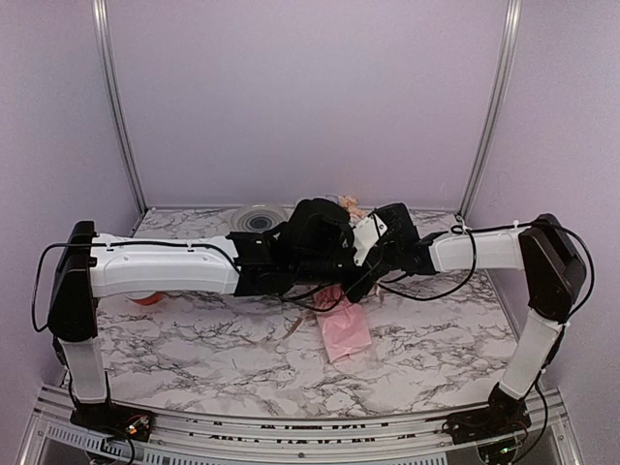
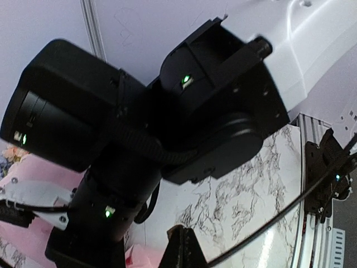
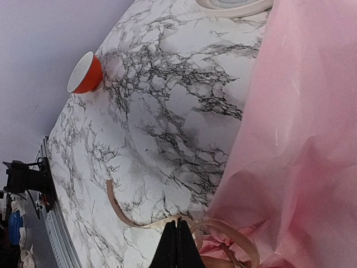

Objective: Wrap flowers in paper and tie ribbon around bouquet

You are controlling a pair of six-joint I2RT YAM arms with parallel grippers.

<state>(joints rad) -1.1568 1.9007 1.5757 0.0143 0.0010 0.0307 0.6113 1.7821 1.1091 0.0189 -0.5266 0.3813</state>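
Note:
The bouquet lies mid-table as a pink paper (image 1: 344,331) cone, its narrow end toward me. A few blooms of the flowers (image 1: 348,203) peek out beyond the arms, and also show at the left edge of the left wrist view (image 2: 10,154). My right gripper (image 3: 178,224) is shut on the tan ribbon (image 3: 115,204), which curls away to the left and loops right against the paper (image 3: 295,139). My left gripper (image 2: 184,247) is shut with nothing visible between its fingertips, close to the right arm's black wrist (image 2: 128,128). Both wrists crowd together over the bouquet's middle and hide it.
An orange-red cup (image 1: 145,297) sits at the left under the left arm, also in the right wrist view (image 3: 85,72). A clear round reel (image 1: 260,218) lies at the back. Black cables (image 1: 426,286) hang between the wrists. Purple walls close the table's sides and back.

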